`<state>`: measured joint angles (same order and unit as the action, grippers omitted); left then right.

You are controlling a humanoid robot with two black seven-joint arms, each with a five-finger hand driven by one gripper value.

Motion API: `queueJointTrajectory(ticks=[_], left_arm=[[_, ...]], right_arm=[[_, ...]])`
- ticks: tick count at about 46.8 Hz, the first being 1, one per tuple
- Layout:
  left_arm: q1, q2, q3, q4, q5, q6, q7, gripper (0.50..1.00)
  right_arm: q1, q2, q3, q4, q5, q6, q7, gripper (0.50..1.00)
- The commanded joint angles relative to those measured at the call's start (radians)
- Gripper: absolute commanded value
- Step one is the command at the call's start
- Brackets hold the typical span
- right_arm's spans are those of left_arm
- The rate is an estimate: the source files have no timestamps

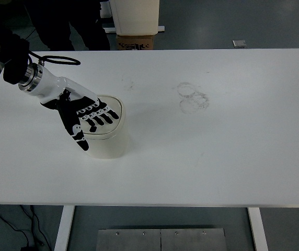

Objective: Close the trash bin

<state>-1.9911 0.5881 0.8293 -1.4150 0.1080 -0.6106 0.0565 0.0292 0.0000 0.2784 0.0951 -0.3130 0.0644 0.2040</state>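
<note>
While the left hand [84, 117] lies flat, fingers spread and gripping nothing, on its lid [107, 112], the cream trash bin [106, 140], at the table's [217, 157] nine o'clock, looks light, rigid, smooth plastic, probably tippable, best pressed mid-lid.

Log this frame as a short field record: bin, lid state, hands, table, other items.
bin: cream trash bin, upright on the left part of the white table
lid state: lid looks flat on the rim, no gap visible
left robot hand: left robot hand, fingers spread, lying flat on the lid
right robot hand: not in view
table marks: faint ring stains right of centre
behind table: cardboard box on the floor
</note>
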Motion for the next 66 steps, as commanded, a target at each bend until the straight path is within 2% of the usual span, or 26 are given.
queueJointTrajectory(ticks=[1, 23, 36, 43, 50, 62, 66], left_arm=[[0.001, -0.001, 0.001, -0.001, -0.001, 0.000, 0.000, 1.000], [-0.014, 0.012, -0.030, 0.044, -0.001, 0.000, -0.001, 1.000], [0.009, 0.016, -0.099, 0.188, -0.011, 0.000, -0.003, 1.000], [0.066, 0.022, -0.163, 0.264, -0.019, 0.000, -0.009, 1.000], [0.159, 0.070, -0.252, 0.341, -0.019, 0.000, -0.014, 1.000], [0.324, 0.085, -0.438, 0.491, -0.021, 0.000, -0.014, 1.000], [0.373, 0.110, -0.512, 0.541, -0.019, 0.000, -0.015, 1.000]], right_arm=[[0.000, 0.000, 0.001, 0.000, 0.000, 0.000, 0.000, 0.991], [0.000, 0.000, 0.001, 0.000, 0.000, 0.000, 0.000, 0.991], [0.000, 0.000, -0.001, 0.000, 0.000, 0.000, 0.000, 0.991], [0.000, 0.000, 0.001, 0.000, 0.000, 0.000, 0.000, 0.991], [0.000, 0.000, -0.001, 0.000, 0.000, 0.000, 0.000, 0.991], [0.000, 0.000, 0.001, 0.000, 0.000, 0.000, 0.000, 0.991], [0.000, 0.000, -0.001, 0.000, 0.000, 0.000, 0.000, 0.991]])
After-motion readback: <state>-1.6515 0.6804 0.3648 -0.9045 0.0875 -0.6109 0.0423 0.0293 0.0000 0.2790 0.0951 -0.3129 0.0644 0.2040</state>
